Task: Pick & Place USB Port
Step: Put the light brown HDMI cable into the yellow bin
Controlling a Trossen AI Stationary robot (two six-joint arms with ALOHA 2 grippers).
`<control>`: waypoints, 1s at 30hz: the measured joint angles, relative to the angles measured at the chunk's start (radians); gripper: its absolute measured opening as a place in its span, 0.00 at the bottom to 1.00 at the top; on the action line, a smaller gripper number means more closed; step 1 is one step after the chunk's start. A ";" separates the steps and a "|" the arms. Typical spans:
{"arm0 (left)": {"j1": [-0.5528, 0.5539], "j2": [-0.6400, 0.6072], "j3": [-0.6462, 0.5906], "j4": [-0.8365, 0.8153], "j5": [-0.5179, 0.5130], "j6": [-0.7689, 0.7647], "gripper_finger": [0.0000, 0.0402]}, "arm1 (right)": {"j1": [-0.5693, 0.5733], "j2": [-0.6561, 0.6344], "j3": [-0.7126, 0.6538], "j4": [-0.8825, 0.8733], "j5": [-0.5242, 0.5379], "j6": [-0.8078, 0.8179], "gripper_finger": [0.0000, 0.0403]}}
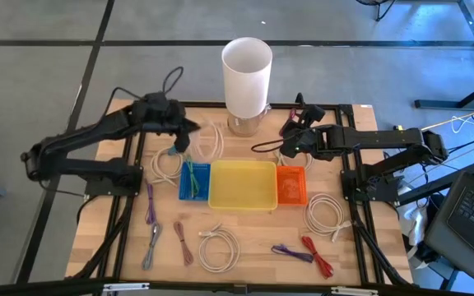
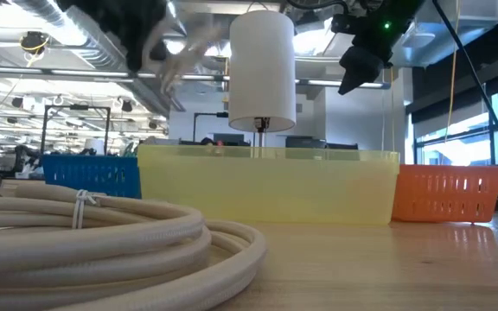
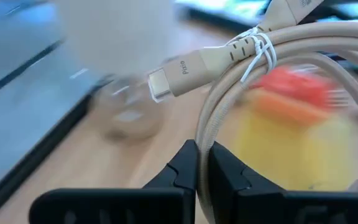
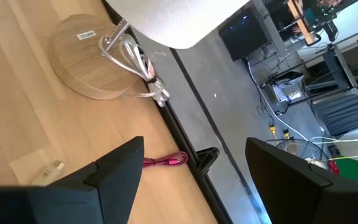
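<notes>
My left gripper is shut on a beige coiled USB cable, raised above the table left of the lamp. A white tie binds the coil, and its plug sticks out sideways. In the low view the gripper and the cable are blurred, high at the upper left. The blue bin, yellow bin and orange bin stand in a row at mid-table. My right gripper hovers open near the lamp's base with nothing between its fingers. My left gripper pinches a strand of the coil's loop between its two fingers, on the side away from the tie. The fingers slant downward from the table's left. The coil reaches out ahead of the fingertips and is lifted clear of the table.
A white cylindrical lamp on a round wooden base stands at the far middle. More coiled cables lie about: beige ones, purple and red. A big beige coil lies close to the low camera.
</notes>
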 joint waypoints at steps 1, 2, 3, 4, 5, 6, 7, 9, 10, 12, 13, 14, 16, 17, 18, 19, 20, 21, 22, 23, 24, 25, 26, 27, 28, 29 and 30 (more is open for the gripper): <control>-0.044 0.000 0.000 0.026 0.000 -0.003 0.03 | 0.000 0.000 0.000 0.000 0.002 0.000 0.70; -0.089 0.002 0.000 0.046 -0.001 -0.004 0.03 | 0.000 0.000 0.000 0.000 0.002 0.000 0.70; -0.130 0.011 0.000 0.063 0.000 -0.001 0.03 | 0.000 0.000 0.000 0.000 0.002 0.000 0.70; -0.170 0.023 0.001 0.079 -0.001 0.008 0.03 | 0.000 0.000 0.000 0.000 0.002 0.000 0.70; -0.208 0.038 0.001 0.083 -0.003 0.013 0.03 | 0.000 0.000 0.000 0.000 0.002 0.000 0.70; -0.242 0.056 0.001 0.082 -0.014 0.016 0.03 | 0.000 0.000 0.000 0.000 0.002 0.000 0.70; -0.274 0.078 0.001 0.082 -0.030 0.016 0.03 | 0.000 0.000 0.000 0.000 0.002 0.000 0.70; -0.327 0.131 0.001 0.086 -0.075 0.018 0.03 | 0.000 0.000 0.000 0.000 0.002 -0.002 0.70; -0.346 0.160 0.001 0.093 -0.088 0.027 0.03 | 0.000 0.000 0.000 0.000 0.003 -0.005 0.70; -0.371 0.228 0.015 0.090 -0.109 0.054 0.03 | 0.000 0.000 0.000 0.000 0.005 -0.021 0.70; -0.378 0.262 0.029 0.090 -0.123 0.072 0.03 | 0.000 0.000 0.000 0.000 0.005 -0.023 0.70; -0.380 0.295 0.046 0.085 -0.135 0.093 0.03 | 0.000 0.000 0.000 0.000 0.005 -0.025 0.70; -0.378 0.360 0.092 0.064 -0.160 0.138 0.03 | 0.000 0.000 0.000 0.000 0.005 -0.023 0.70; -0.373 0.394 0.119 0.049 -0.166 0.159 0.03 | 0.000 0.000 0.000 0.000 0.005 -0.022 0.70; -0.371 0.424 0.146 0.030 -0.167 0.177 0.03 | 0.000 0.000 0.000 0.000 0.005 -0.022 0.70; -0.367 0.453 0.173 0.006 -0.167 0.193 0.03 | 0.000 0.000 0.000 0.000 0.005 -0.022 0.70; -0.362 0.481 0.198 -0.014 -0.170 0.209 0.03 | 0.000 0.000 0.000 0.000 0.005 -0.022 0.70; -0.359 0.506 0.220 -0.031 -0.179 0.224 0.03 | 0.000 0.000 0.000 0.000 0.005 -0.022 0.70; -0.356 0.529 0.234 -0.048 -0.192 0.240 0.03 | 0.000 0.000 0.000 0.000 0.005 -0.021 0.70; -0.351 0.552 0.244 -0.068 -0.207 0.251 0.03 | 0.000 0.000 0.000 0.000 0.005 -0.022 0.70; -0.346 0.575 0.251 -0.089 -0.219 0.261 0.03 | 0.000 0.000 0.000 0.000 0.005 -0.022 0.70; -0.342 0.596 0.252 -0.100 -0.229 0.268 0.03 | 0.000 0.000 0.000 0.000 0.005 -0.022 0.70; -0.339 0.615 0.252 -0.111 -0.237 0.271 0.03 | 0.000 0.000 0.000 0.000 0.005 -0.022 0.70; -0.336 0.634 0.252 -0.116 -0.249 0.271 0.03 | 0.000 0.000 0.000 0.000 0.005 -0.022 0.70; -0.335 0.652 0.253 -0.111 -0.262 0.276 0.03 | 0.000 0.000 0.000 0.000 0.005 -0.022 0.70; -0.335 0.669 0.253 -0.111 -0.273 0.283 0.03 | 0.000 0.000 0.000 0.000 0.005 -0.022 0.70; -0.336 0.684 0.253 -0.111 -0.280 0.290 0.03 | 0.000 0.000 0.000 0.000 0.005 -0.022 0.70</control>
